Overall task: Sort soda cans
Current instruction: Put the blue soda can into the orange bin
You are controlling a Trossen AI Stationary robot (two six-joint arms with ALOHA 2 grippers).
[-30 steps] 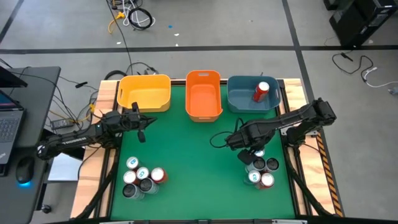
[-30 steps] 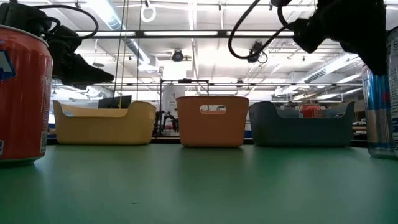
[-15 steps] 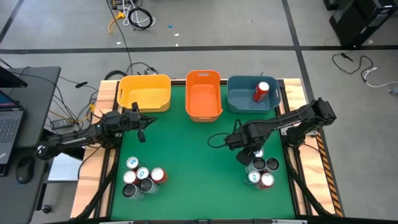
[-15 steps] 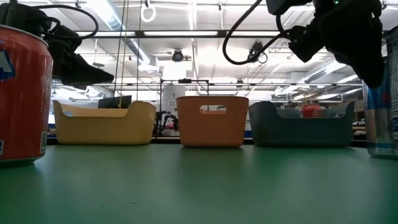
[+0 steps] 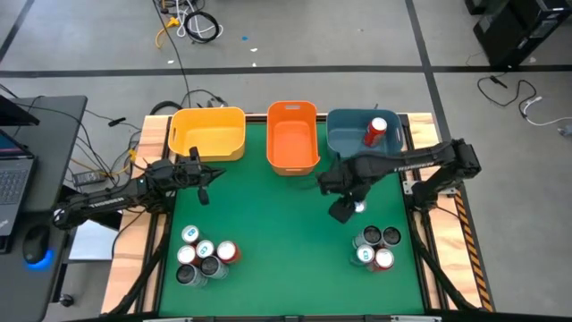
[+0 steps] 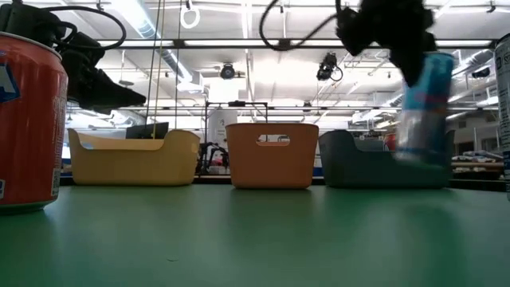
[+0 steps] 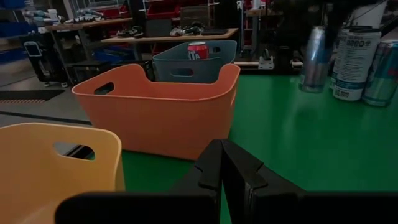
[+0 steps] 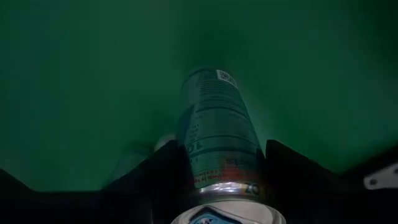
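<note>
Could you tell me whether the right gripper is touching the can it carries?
Touching: in the right wrist view the right gripper has its fingers pressed on both sides of the can.

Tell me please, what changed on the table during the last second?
The right gripper closed on a white and blue can from the right cluster, lifted it and carried it toward the bins. The left gripper stayed shut by the yellow bin; the left cluster did not move.
</note>
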